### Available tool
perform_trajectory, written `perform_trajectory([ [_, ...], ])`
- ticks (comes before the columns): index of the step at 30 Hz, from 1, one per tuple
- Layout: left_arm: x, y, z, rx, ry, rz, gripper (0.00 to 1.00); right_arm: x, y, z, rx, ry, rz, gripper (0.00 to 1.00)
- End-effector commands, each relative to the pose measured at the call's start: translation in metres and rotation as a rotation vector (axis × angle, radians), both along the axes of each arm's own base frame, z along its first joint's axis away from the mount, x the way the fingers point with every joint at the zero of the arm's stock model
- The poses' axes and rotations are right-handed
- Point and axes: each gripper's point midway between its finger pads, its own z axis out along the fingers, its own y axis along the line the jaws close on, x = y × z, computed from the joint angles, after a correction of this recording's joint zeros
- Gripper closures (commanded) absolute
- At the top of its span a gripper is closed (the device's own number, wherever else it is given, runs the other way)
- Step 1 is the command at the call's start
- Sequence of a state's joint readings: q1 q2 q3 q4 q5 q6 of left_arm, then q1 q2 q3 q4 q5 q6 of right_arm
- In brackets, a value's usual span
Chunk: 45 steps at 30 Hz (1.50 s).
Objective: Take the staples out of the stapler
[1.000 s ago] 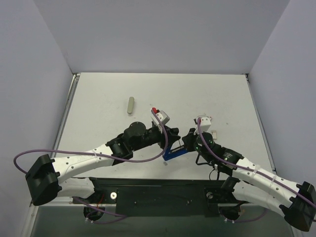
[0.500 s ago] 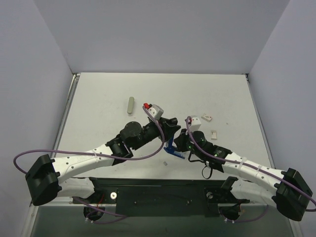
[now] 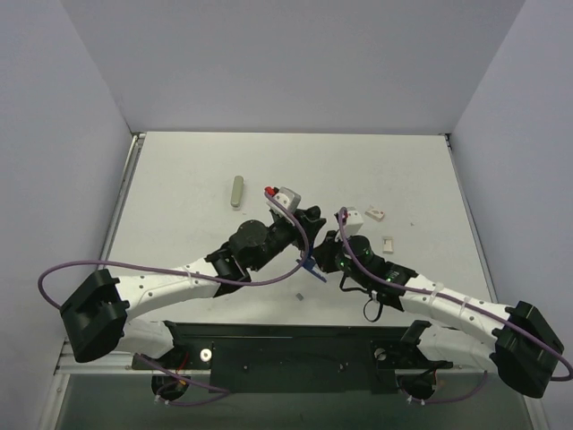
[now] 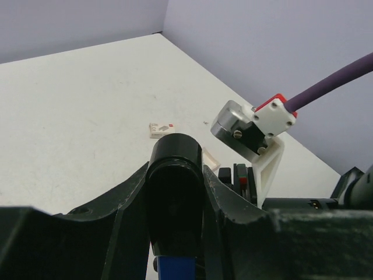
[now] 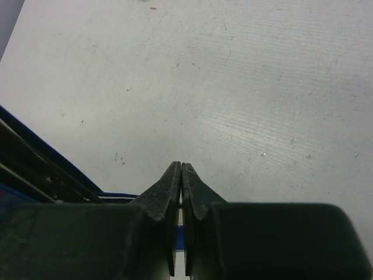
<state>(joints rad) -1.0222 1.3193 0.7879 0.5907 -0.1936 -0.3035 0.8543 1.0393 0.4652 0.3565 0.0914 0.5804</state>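
The stapler (image 3: 312, 269) is blue with a black top and stands tilted between the two grippers at the table's middle front. My left gripper (image 3: 305, 238) is shut on its black rounded end (image 4: 175, 192), with the blue part (image 4: 175, 269) below. My right gripper (image 3: 326, 260) is right beside the stapler, its fingertips (image 5: 173, 175) pressed together. A blue edge (image 5: 35, 158) of the stapler runs in from the left, and blue shows through the slit behind the tips. Pale staple bits lie on the table: one (image 3: 375, 213), also in the left wrist view (image 4: 161, 129), another (image 3: 389, 244), and a tiny one (image 3: 300, 296).
A grey oblong bar (image 3: 236, 191) lies at the left centre of the table. The walls enclose the table at the back and sides. The right wrist's camera mount (image 4: 252, 127) sits close ahead of my left gripper.
The stapler has shifted and turned in the air. My right gripper has moved left, close against it. My left gripper has lifted with the black end.
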Motion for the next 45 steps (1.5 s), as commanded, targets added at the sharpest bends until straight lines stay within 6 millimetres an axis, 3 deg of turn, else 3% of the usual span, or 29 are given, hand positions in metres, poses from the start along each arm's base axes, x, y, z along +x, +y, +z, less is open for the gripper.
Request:
perform_trajectory([
  [1,0.015,0.004,0.090,-0.204,-0.163,0.083,1.00,0.013,0.016,0.024,0.099,-0.022,-0.002,1.00],
  [13,0.038,-0.007,0.104,-0.119,-0.230,0.120,1.00,0.037,0.034,0.020,0.240,0.048,0.022,1.00],
  [16,0.044,-0.006,0.106,-0.108,-0.229,0.126,1.00,0.040,0.043,0.028,0.278,0.037,0.052,1.00],
  [27,0.067,-0.005,0.092,-0.061,-0.194,0.144,1.00,0.042,0.064,0.038,0.341,0.038,0.130,1.00],
  [39,0.058,0.002,0.102,-0.076,-0.188,0.128,1.00,0.046,0.037,0.037,0.282,0.023,0.045,1.00],
  [45,0.056,0.010,0.110,-0.073,-0.204,0.147,1.00,0.051,0.013,0.042,0.215,-0.007,-0.026,1.00],
])
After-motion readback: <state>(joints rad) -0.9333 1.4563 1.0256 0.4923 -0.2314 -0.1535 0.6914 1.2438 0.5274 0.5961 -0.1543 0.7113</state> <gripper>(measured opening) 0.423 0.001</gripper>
